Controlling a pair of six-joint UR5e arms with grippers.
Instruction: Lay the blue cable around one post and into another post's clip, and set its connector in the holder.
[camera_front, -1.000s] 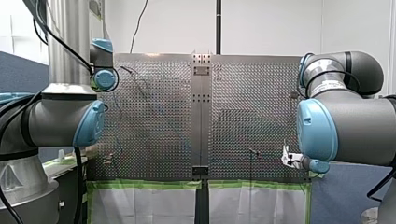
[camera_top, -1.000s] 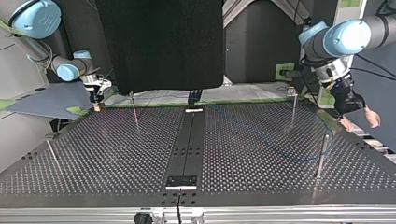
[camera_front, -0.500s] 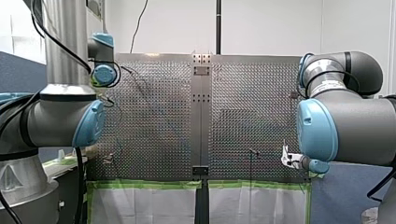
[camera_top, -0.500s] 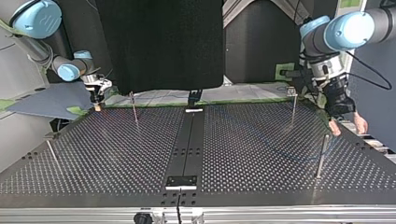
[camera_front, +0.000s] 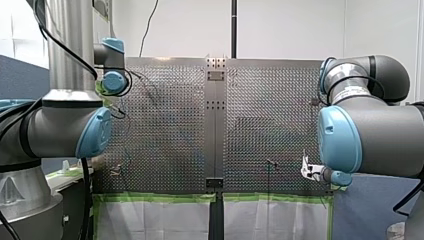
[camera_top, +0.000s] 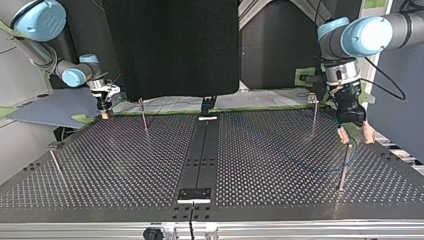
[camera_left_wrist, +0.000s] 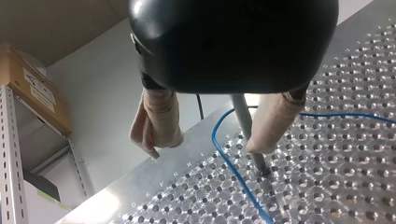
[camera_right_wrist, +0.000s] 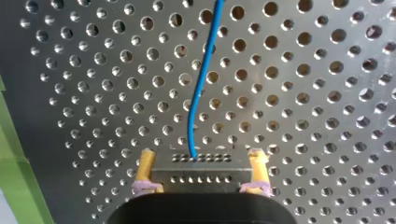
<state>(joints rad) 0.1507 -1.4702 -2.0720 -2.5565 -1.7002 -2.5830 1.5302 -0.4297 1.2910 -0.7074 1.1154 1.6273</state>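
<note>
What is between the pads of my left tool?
In the left wrist view, a metal post and the blue cable show between the pads of the left tool.

My left gripper (camera_top: 356, 135) has travelled from the table's edge at the top view's right toward the view's left, in over the perforated table (camera_top: 150, 165). It was tilted outward and now hangs nearly vertical. Its beige pads (camera_top: 343, 136) remain apart and now stand directly above the near post (camera_top: 344, 167) at that side. In the left wrist view this post (camera_left_wrist: 243, 116) rises between the pads (camera_left_wrist: 273, 123). In the front view my left arm's wrist joint (camera_front: 114, 82) has shifted slightly toward the view's right.
</note>
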